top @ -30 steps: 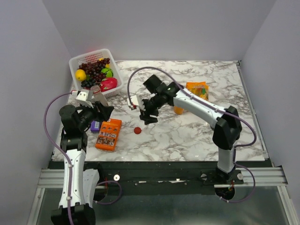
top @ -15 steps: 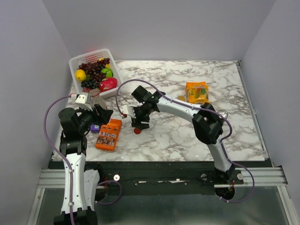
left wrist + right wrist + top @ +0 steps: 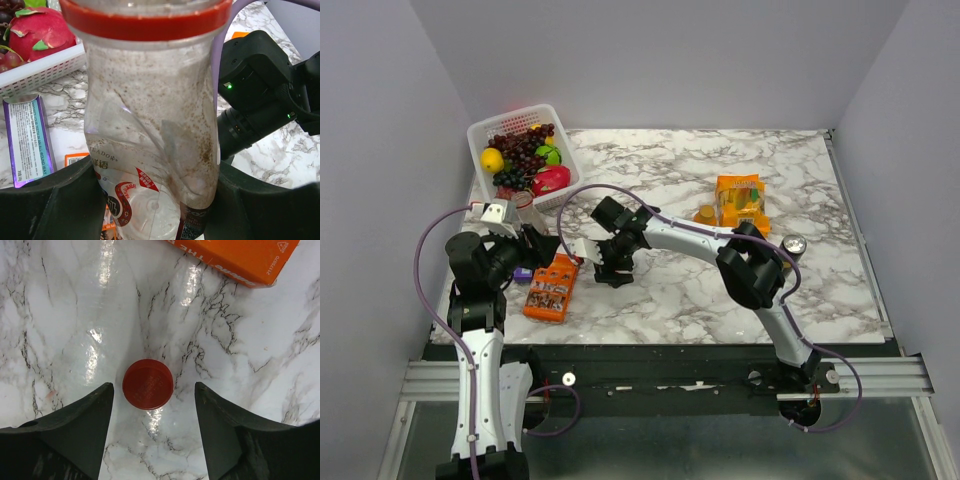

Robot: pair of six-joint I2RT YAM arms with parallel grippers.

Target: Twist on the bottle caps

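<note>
At the near left of the desk (image 3: 840,290), our left jaws were clamped round the clear bottle (image 3: 150,125), with a purple packet (image 3: 27,137) lying beside it. Just right lay an orange box (image 3: 551,287), and past that our right jaws hung spread wide, gripping nothing, the red cap (image 3: 148,384) flat on the marble between them, clear of both. Farther back, the orange bottle (image 3: 706,214) stood beside an orange snack bag, and a fruit basket (image 3: 45,70) sat far left.
</note>
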